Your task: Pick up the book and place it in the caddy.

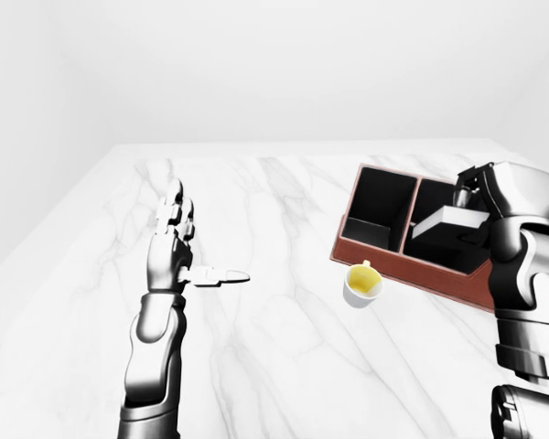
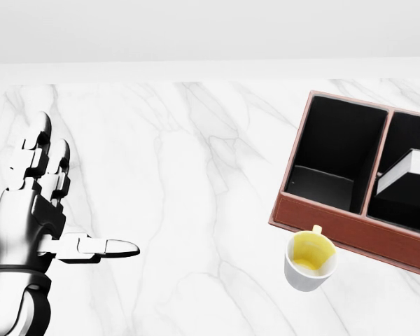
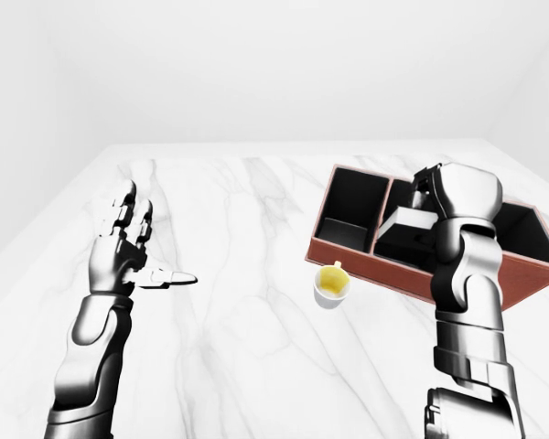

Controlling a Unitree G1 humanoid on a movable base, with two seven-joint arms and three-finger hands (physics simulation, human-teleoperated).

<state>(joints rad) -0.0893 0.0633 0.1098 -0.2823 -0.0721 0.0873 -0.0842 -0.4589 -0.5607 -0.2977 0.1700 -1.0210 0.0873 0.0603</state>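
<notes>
The book (image 1: pixel 446 223), black-covered with a white page block, hangs tilted in the middle compartment of the red-brown caddy (image 2: pixel 336 228). My right hand (image 1: pixel 467 187) is shut on the book's far edge, and its forearm hides part of the caddy in both eye views. In the head view only the book's left end (image 2: pixel 410 170) shows, at the right edge. My left hand (image 2: pixel 85 187) hovers open over the marble at the left, fingers up and thumb pointing right, far from the caddy.
A white cup (image 2: pixel 310 261) with a yellow inside stands on the marble table (image 2: pixel 196 175), just below the caddy's near wall. The caddy's left compartment (image 2: pixel 332 150) holds nothing. The table's far edge meets a plain white wall.
</notes>
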